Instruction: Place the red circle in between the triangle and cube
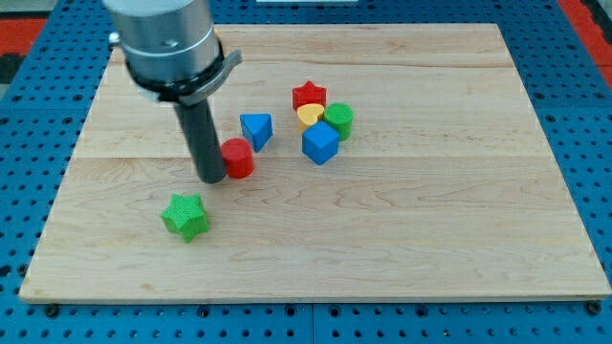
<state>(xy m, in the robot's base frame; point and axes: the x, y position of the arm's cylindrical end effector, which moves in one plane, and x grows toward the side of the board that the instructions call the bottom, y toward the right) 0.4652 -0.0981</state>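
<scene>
Worktop (459, 239): a pale wooden board lying on a blue pegboard; it carries seven small blocks, none inside any container.
Arm: a grey cylinder at the view's top left, ending in a straight dark rod that stands upright.
My tip (211, 179): resting on the board, touching the view's left side of the red circle, or so close that no gap shows.
Pincer: the arm carries none, only the rod, so nothing is held.
Red circle (237, 158): a short round block standing on its flat face, with no clear long axis or heading; it sits just below and left of the blue triangle.
Blue triangle (256, 129): near the board's middle, its point seeming to face the view's bottom.
Blue cube (320, 143): to the view's right of the triangle, well apart from the red circle.
Cluster above the cube: red star (309, 96), yellow heart (309, 116), green cylinder (338, 120), packed closely.
Green star (185, 216): alone toward the view's bottom left.
</scene>
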